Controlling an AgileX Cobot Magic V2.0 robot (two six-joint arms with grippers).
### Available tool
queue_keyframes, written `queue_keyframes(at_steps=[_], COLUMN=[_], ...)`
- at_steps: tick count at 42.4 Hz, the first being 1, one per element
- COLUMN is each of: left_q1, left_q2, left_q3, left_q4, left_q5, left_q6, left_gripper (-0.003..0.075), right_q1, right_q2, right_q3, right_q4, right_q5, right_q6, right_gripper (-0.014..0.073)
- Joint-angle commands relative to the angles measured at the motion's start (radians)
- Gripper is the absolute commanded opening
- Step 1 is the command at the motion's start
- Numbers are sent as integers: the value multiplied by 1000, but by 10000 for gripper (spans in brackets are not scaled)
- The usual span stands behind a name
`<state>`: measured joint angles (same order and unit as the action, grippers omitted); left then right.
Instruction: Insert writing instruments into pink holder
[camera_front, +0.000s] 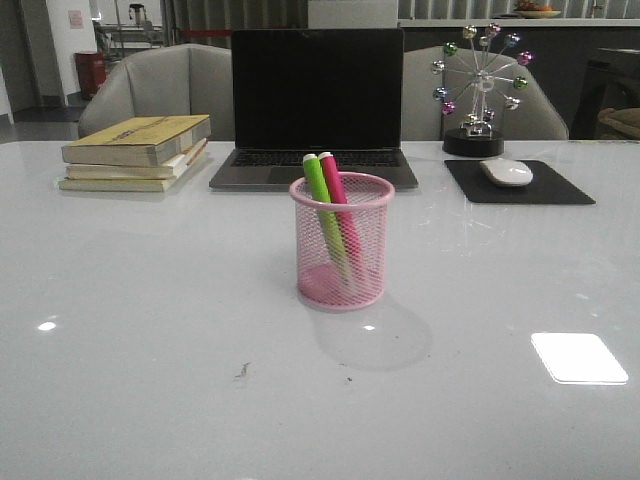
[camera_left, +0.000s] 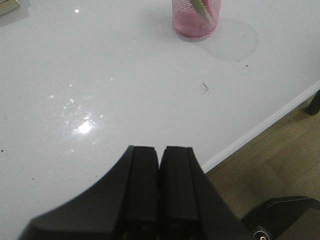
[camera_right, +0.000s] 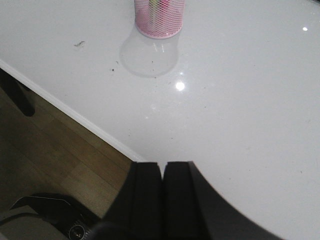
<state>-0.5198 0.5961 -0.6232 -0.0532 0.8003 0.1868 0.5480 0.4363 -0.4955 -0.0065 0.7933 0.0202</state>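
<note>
The pink holder (camera_front: 341, 242) stands upright in the middle of the white table. Inside it lean the lime green marker (camera_front: 322, 200) and the magenta marker (camera_front: 337, 195), tops poking above the rim. The cup also shows far off in the left wrist view as the pink holder (camera_left: 196, 20), and in the right wrist view as the pink holder (camera_right: 159, 17). My left gripper (camera_left: 160, 149) is shut and empty, over the table's near edge. My right gripper (camera_right: 163, 164) is likewise shut and empty near that edge. Neither arm appears in the front view.
A laptop (camera_front: 316, 105) stands behind the cup. Stacked books (camera_front: 137, 150) lie at the back left. A mouse (camera_front: 506, 172) on a black pad (camera_front: 518, 183) and a ferris-wheel ornament (camera_front: 478, 90) sit at the back right. Wooden floor (camera_right: 60, 150) lies beyond the table's front edge.
</note>
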Motion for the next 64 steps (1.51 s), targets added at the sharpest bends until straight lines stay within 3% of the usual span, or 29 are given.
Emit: queue_keyframes(at_steps=[1,13,20,32,43,64], left_q1=[2,-9,103,360,391,391], left_q2=[0,-40,-151,-462,-612,-619], left_q3=[-25,-21,26,385,613,633], left_q4=[-6,-6,10,10,-37,-90], left_q5=[-75,-82,-146,-620,-870,-875], left_q6=[-14,-14,-14,-14,-14,-14], left_gripper=[91,91,91,91,91,91], right_q1=[0,0,0,0,0,0], right_q2=[5,5,5,5,5,5], right_q3=[-27,-27,-27,-27,-27,-27], right_q4=[-13,-13,-13,-13,-13,-13], right_q5=[-62,-62,-61,-61,-61,-59], right_q6=[-2,-2,-2,-2,-2,-2], right_gripper=[57,57,57,57,57,57])
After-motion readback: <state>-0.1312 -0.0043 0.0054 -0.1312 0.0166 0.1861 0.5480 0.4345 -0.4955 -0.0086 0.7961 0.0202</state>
